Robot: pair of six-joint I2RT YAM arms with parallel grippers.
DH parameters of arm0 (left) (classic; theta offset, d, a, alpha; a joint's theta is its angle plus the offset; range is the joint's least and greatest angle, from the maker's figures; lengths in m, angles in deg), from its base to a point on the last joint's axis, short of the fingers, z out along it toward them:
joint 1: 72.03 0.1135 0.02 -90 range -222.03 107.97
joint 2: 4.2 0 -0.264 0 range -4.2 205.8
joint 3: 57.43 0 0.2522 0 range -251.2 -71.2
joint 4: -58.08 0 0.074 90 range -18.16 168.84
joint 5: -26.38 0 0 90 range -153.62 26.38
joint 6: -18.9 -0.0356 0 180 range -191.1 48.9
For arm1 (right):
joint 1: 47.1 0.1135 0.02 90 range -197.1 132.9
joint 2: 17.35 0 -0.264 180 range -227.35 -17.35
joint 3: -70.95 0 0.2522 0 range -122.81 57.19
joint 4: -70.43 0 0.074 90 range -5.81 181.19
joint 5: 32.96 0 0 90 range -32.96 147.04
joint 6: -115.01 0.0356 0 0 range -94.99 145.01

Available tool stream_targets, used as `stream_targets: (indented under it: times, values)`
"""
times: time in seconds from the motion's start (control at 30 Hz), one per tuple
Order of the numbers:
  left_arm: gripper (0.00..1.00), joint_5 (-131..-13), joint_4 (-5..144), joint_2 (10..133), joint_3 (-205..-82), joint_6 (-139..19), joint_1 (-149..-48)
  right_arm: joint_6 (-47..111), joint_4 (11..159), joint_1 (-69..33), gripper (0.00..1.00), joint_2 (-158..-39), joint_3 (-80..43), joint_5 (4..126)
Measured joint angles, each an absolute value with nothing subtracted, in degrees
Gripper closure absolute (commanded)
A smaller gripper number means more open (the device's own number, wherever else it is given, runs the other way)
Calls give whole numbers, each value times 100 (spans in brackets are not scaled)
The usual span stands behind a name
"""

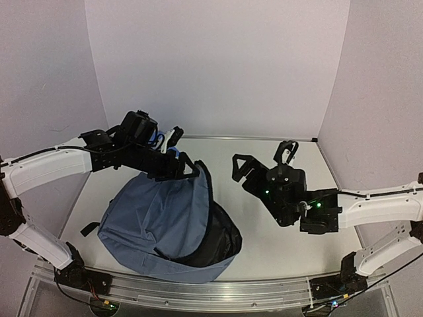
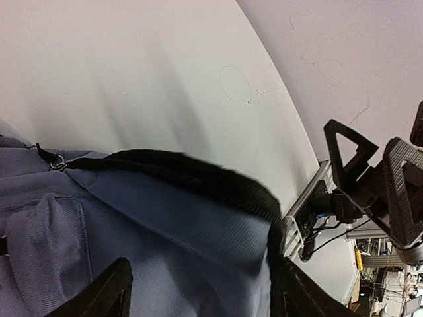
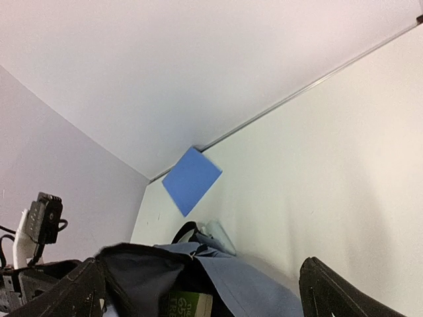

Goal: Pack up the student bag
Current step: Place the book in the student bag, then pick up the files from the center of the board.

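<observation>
Matte white worktop [image 1: 277,254], boxed in by pale lilac walls [image 1: 218,66]; blue sheet [image 3: 192,178] near the far left corner. From the left, a long reach across to the top rim of the student bag [image 1: 158,224], left claw [image 2: 199,274] spread wide, slate-blue fabric and black rim between its fingers; cannot tell whether touching. From the right, forearm low, right claw [image 1: 263,160] spread and empty, just beside the bag's open mouth, apart from it. Bag slumped centre-left on the worktop, mouth toward the right claw, green book [image 3: 188,305] inside.
</observation>
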State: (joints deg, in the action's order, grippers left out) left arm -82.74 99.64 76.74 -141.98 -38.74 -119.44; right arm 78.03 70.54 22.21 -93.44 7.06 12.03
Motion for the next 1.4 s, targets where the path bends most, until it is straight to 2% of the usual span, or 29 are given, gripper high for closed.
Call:
stream_targets:
  times: [0.07,0.23,0.43,0.63,0.8,1.1,1.4]
  values:
    - [7,-8302,9932,7674,-14198,-3906,-11918,7535,7152,2164,2,-9166,693,1093]
    - [3,-8351,9941,7665,-14200,-3810,-11495,6650,7506,1588,2,-9023,286,1419]
    - [3,-8655,9804,7611,-14198,-3626,-10081,5986,7930,598,2,-9312,-474,2623]
    - [11,-8881,9120,7925,-14194,-3262,-8521,5838,8167,136,2,-9945,-814,3637]
    - [17,-8825,8279,8929,-14201,-2970,-7675,5857,8345,-40,2,-10188,-849,4070]
    - [36,-8810,7462,11069,-14876,-2818,-7051,6031,8387,-354,13,-10187,-935,4326]
    - [55,-9026,6855,12463,-16164,-2912,-6858,6228,8398,-533,23,-10122,-935,4386]
